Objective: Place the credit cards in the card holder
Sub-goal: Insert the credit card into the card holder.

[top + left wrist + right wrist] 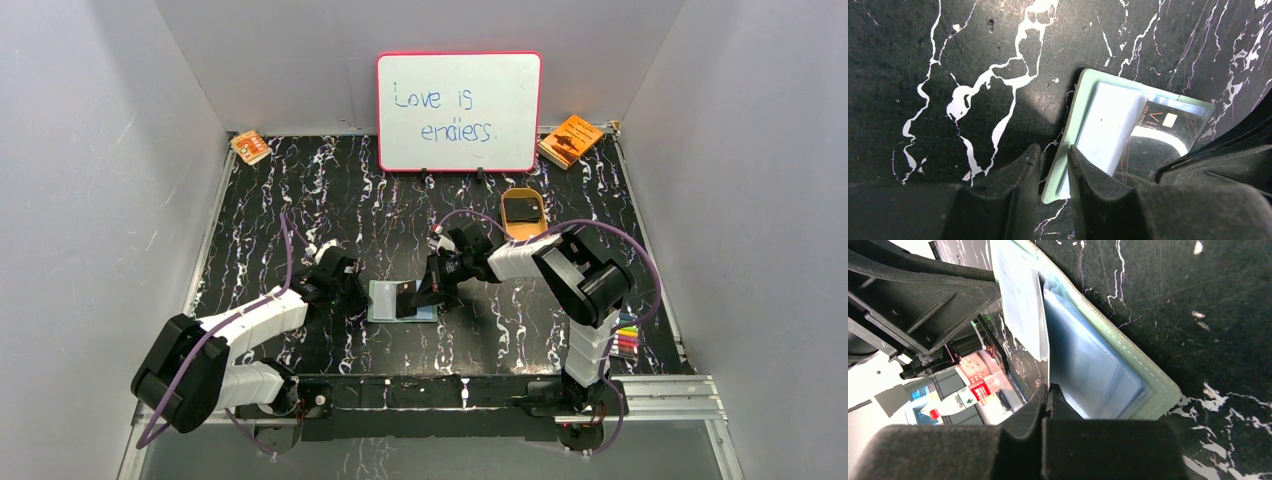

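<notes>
The card holder (pixel 392 301) lies open on the black marbled table, grey-green rim (pixel 1068 150) outside, pale blue inside (pixel 1088 365). My right gripper (pixel 1048 389) is shut on a dark credit card (pixel 1158 145), tilted, with its leading edge in the holder's pale pocket. In the top view this gripper (pixel 425 292) hangs over the holder's right half. My left gripper (pixel 1054 159) is open and straddles the holder's left edge: one finger rests on the pale inside, the other stands just off the rim. Another dark credit card (pixel 521 209) lies in the tan oval tray (pixel 523 229).
A whiteboard (pixel 458 110) stands at the back. Orange booklets lie at the back left (pixel 250 146) and back right (pixel 570 140). Coloured markers (pixel 626 335) sit by the right arm's base. Grey walls close in both sides.
</notes>
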### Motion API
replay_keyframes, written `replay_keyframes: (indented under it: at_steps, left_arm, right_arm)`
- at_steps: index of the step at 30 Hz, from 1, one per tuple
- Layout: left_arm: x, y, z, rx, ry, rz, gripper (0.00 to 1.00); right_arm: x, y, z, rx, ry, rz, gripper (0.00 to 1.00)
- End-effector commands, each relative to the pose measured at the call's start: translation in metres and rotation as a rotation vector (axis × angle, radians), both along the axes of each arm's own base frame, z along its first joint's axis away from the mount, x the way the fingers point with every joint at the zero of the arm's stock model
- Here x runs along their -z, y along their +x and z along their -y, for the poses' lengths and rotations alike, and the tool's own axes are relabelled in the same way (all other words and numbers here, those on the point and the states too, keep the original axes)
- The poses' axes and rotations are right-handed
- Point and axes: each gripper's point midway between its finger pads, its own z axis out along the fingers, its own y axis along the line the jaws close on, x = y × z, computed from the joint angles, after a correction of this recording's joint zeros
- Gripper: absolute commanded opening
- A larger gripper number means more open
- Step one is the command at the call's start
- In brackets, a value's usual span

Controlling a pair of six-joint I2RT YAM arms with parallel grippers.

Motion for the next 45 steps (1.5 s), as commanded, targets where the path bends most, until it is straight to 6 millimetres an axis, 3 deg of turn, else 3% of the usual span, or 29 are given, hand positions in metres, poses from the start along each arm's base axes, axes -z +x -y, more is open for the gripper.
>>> replay_keyframes:
  at_steps: [1, 15, 25, 45]
  left_arm:
    - [0.014, -0.014, -0.009, 0.010, 0.040, -0.068, 0.25]
    - [0.016, -0.017, -0.009, 0.010, 0.039, -0.078, 0.24]
    - [0.017, -0.017, -0.012, 0.007, 0.050, -0.078, 0.24]
    - [0.019, -0.020, -0.008, 0.012, 0.028, -0.089, 0.22]
  right_arm:
    - [0.002, 0.009, -0.007, 0.019, 0.011, 0.014, 0.00]
    - [0.001, 0.008, -0.013, 0.024, 0.044, -0.006, 0.00]
    - [0.014, -0.002, 0.004, 0.025, -0.036, 0.002, 0.00]
    - [0.005, -0.002, -0.015, 0.015, 0.062, -0.076, 0.00]
